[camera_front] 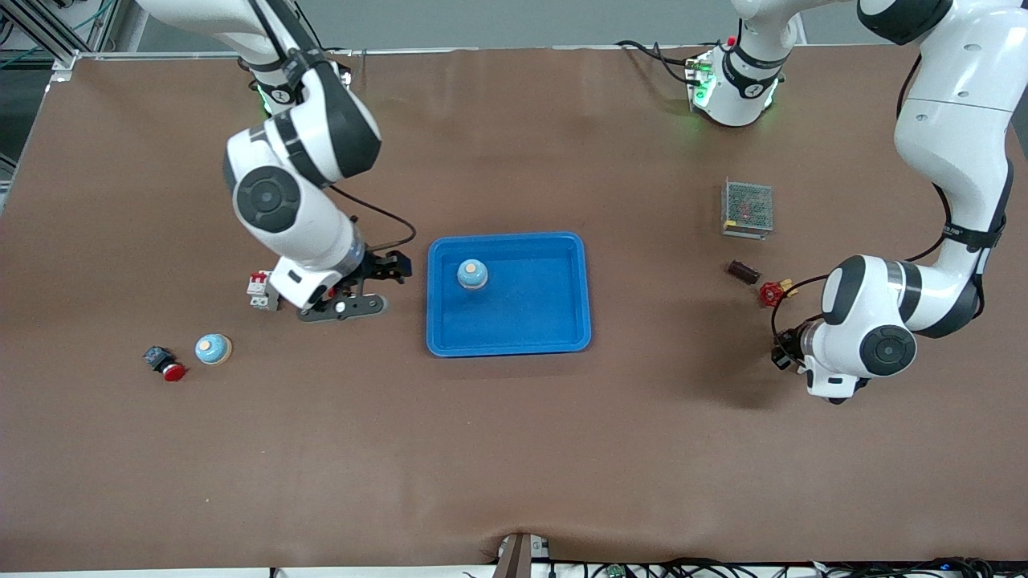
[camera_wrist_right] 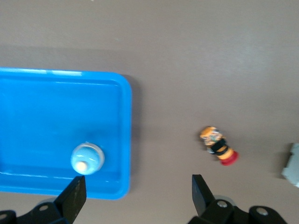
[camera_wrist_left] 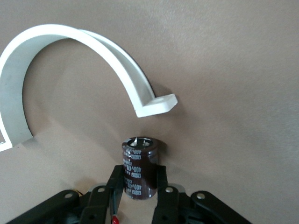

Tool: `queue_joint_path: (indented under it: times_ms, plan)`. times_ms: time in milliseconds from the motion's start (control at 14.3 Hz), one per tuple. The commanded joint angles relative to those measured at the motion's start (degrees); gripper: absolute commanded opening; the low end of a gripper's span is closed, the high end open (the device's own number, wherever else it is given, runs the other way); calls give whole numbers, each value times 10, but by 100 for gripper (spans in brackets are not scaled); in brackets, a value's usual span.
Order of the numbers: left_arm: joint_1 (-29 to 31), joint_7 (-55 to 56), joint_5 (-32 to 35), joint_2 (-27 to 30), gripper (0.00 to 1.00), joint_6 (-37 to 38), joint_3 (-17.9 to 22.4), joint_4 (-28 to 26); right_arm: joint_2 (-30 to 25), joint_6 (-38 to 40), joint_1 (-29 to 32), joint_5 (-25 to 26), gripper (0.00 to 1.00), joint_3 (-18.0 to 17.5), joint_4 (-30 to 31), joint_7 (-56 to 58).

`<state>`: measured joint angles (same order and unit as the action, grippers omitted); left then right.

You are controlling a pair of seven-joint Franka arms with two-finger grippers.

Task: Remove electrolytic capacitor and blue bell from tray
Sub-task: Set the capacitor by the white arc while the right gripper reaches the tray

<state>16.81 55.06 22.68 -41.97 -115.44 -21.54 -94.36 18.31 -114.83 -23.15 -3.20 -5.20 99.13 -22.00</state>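
Nearest the front camera, toward the right arm's end of the table, a red push button (camera_front: 165, 364) lies beside a pale blue bell (camera_front: 213, 348) that sits on the bare brown table (camera_front: 514, 449).

At the left arm's end, the left gripper (camera_wrist_left: 140, 189) hangs low over the table, hidden under its own wrist in the front view. Its wrist camera shows the fingers (camera_wrist_left: 115, 183) pinching a dark brown capacitor (camera_wrist_left: 139, 167), which lies on its side between them with its pin end pointing away from the gripper. Near it on the table lies a curved white clamp (camera_wrist_left: 119, 63).

In the middle sits the blue tray (camera_front: 562, 321), and a second pale blue bell (camera_front: 472, 274) stands inside it, near the corner toward the right arm. The right gripper (camera_front: 371, 282) hovers over the table just beside the tray's edge, fingers (camera_wrist_right: 74, 198) spread wide with nothing between them. A small white and red breaker (camera_front: 259, 290) rests by that arm's wrist.

Farther from the camera, toward the left arm's end, a red valve handle (camera_front: 773, 294) lies near another dark capacitor (camera_front: 744, 271) on its side, and farther still sits a metal mesh-covered box (camera_front: 748, 208).
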Motion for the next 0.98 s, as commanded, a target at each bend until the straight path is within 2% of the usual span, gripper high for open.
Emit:
queue_joint_path:
  times_ms: [0, 70, 419, 559, 908]
  plan:
    - [7, -7, 12, 7, 69, -8, -4, -14, 8, -29, -35, -4, 100, 7, 8, -46]
    - [7, -7, 12, 9, 100, -7, -4, -13, 21, -43, -43, -4, 100, 7, 9, -59]
    - [2, -48, 12, 35, 100, -2, -10, 11, 39, -88, -72, -2, 100, 8, 32, -76]
    - [1, -96, 11, 64, 100, -1, -11, 15, 45, -124, -83, -2, 100, 8, 52, -89]
    - [5, -195, 3, 142, 100, 3, -28, 15, 75, -148, -105, 4, 100, 8, 53, -117]
